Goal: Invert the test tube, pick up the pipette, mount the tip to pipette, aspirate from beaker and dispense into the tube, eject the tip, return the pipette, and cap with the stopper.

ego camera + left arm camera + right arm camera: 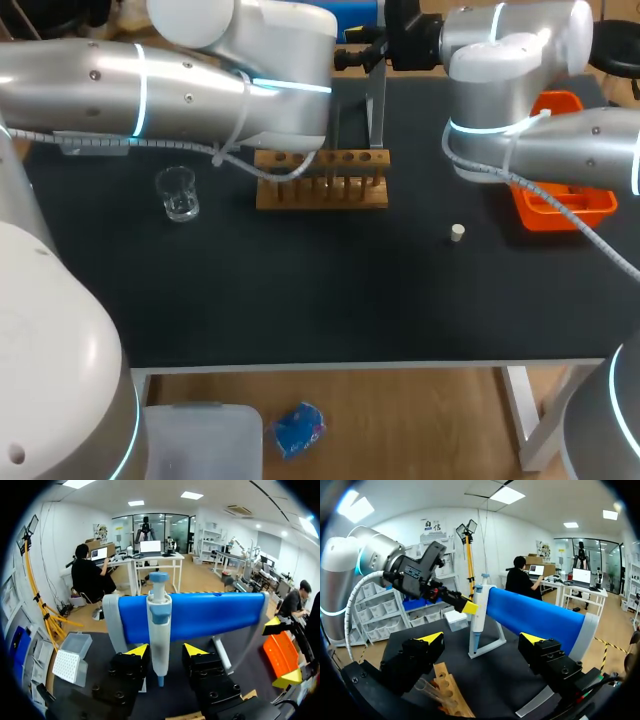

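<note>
The table (330, 300) ends at lower frame; my left gripper (166, 651) is holding the pipette (159, 620), my right gripper (481, 639) spread, holding nothing.

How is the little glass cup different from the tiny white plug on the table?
The glass cup is see-through; the plug is solid cream. The cup is much bigger. The cup stands left of the wooden rack, the plug to its right. Both sit alone on the black table.

No legible text, number or sign on task items; pipette (160, 630) markings, if any, possibly too small to read.
</note>
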`<state>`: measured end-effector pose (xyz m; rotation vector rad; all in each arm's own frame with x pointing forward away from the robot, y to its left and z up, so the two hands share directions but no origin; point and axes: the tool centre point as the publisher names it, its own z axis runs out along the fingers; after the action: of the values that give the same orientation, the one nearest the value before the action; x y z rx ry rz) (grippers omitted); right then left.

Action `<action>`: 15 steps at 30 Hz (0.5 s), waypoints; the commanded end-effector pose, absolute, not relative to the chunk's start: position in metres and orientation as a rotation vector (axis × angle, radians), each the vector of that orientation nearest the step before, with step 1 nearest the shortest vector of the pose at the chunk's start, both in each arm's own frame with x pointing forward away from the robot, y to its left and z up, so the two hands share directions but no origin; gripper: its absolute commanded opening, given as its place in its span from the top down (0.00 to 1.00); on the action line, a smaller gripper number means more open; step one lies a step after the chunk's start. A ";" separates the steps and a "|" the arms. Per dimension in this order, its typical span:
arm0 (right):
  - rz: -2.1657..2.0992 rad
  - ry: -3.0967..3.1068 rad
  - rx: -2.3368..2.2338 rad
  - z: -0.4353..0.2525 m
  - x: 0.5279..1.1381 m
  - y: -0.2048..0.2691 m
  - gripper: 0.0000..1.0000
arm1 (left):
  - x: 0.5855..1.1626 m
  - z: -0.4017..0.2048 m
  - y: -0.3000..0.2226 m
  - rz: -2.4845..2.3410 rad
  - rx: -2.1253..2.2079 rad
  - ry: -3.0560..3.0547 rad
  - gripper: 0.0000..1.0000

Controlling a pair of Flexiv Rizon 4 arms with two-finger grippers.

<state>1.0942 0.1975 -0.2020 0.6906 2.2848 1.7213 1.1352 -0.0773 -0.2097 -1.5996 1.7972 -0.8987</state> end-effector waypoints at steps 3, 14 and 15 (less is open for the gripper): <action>1.721 2.289 0.690 -0.202 1.095 0.197 0.00 | 1.100 -0.201 -0.081 -0.919 -1.587 1.795 0.57; 1.767 2.270 0.627 -0.189 1.086 0.195 0.00 | 1.029 -0.174 -0.091 -1.158 -1.425 1.857 0.52; 1.781 2.266 0.612 -0.187 1.083 0.193 0.00 | 1.022 -0.173 -0.093 -1.194 -1.387 1.873 0.51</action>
<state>1.0900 0.2043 -0.1906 0.6301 2.2793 1.7532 1.0587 -0.1121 -0.1785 -1.4767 1.8532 -1.0383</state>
